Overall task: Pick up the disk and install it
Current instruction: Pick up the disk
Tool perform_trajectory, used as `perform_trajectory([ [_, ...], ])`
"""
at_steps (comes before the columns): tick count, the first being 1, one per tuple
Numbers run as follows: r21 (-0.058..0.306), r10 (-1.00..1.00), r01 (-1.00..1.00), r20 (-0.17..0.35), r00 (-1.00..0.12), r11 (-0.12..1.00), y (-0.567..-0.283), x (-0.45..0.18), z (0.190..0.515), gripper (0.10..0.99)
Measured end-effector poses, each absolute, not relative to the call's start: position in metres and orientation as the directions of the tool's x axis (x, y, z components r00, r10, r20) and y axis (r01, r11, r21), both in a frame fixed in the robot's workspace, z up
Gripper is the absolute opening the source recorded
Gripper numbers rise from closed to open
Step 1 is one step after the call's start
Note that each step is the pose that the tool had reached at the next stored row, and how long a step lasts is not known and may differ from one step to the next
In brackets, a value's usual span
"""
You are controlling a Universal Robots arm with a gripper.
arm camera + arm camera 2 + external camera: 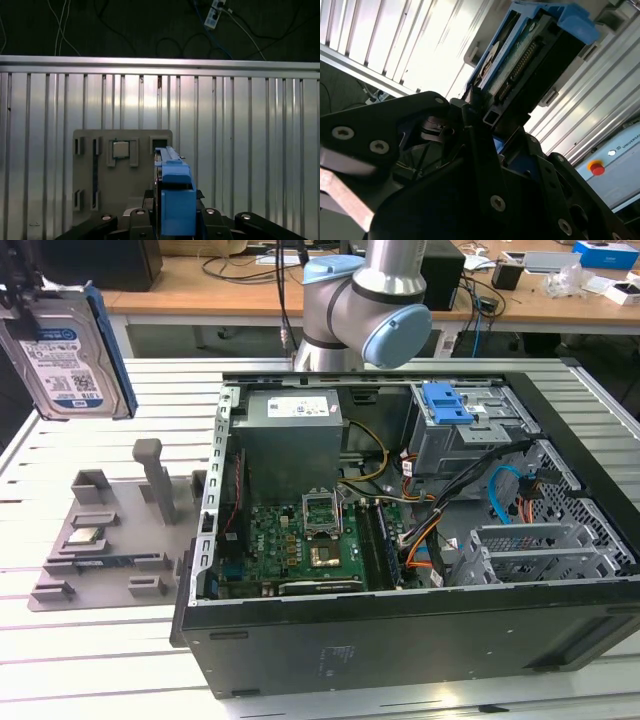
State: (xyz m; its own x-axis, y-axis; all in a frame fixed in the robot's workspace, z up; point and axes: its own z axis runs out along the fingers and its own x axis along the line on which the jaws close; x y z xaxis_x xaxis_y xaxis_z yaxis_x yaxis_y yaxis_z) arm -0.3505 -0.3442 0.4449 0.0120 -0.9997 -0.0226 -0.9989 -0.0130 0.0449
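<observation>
**Gripper holding disk up in the air beside open computer case**

The gripper [173, 217] is gripping the disk [62, 355]. In both wrist views its black fingers [480, 135] are pinching the disk's two flat sides, closed tight on it. The disk is hanging roughly upright, clear of the table, with its label face showing in the exterior view and a blue rail [175, 195] running along its edge. It is sitting well outside the computer case [400, 640], higher than the case and off to the exterior view's left of it, not touching it.

Below the disk, a grey holder tray [100, 570] is lying flat on the slatted metal table [60, 660], just beside the case on the exterior view's left. A small square chip [88, 536] is resting in one of the tray's pockets.

The case is lying on its side with the open side facing up. A green circuit board [270, 540] is lying inside, on the tray side of the case. A big grey box [290, 430] with a white sticker is sitting at the case's far end, past the board. A grey metal cage [465, 445] is filling the far corner away from the tray, with a blue bracket [447, 403] lying on top of it. Cables [505, 495] are looping between the board and the cage.

Behind the case, the arm base [365, 300] is standing on the table. Further back, a wooden desk [220, 295] is carrying clutter.
</observation>
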Motion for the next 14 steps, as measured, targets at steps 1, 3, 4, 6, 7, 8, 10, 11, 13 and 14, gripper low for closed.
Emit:
perform_trajectory([
  [1,0.045,-1.000,-0.999,-0.023,0.012,-0.013,-0.344,-0.350,0.449,0.369],
  [3,0.045,-1.000,-0.999,-0.023,0.012,-0.013,-0.344,-0.350,0.456,0.369],
  [4,0.045,-1.000,-0.999,-0.023,0.012,-0.013,-0.344,-0.350,0.459,0.369],
  [6,0.045,-1.000,-0.999,-0.023,0.012,-0.013,-0.344,-0.350,0.466,0.369],
  [7,0.045,-1.000,-0.999,-0.023,0.012,-0.013,-0.344,-0.350,0.471,0.369],
  [8,0.045,-1.000,-0.999,-0.023,0.012,-0.013,-0.344,-0.350,0.474,0.369],
  [10,0.045,-1.000,-0.999,-0.023,0.012,-0.013,-0.344,-0.350,0.480,0.369],
  [11,0.045,-1.000,-0.999,-0.023,0.012,-0.013,-0.344,-0.350,0.483,0.369],
  [13,0.045,-1.000,-0.999,-0.023,0.012,-0.013,-0.344,-0.350,0.489,0.369],
  [14,0.045,-1.000,-0.999,-0.023,0.012,-0.013,-0.344,-0.350,0.491,0.369],
])
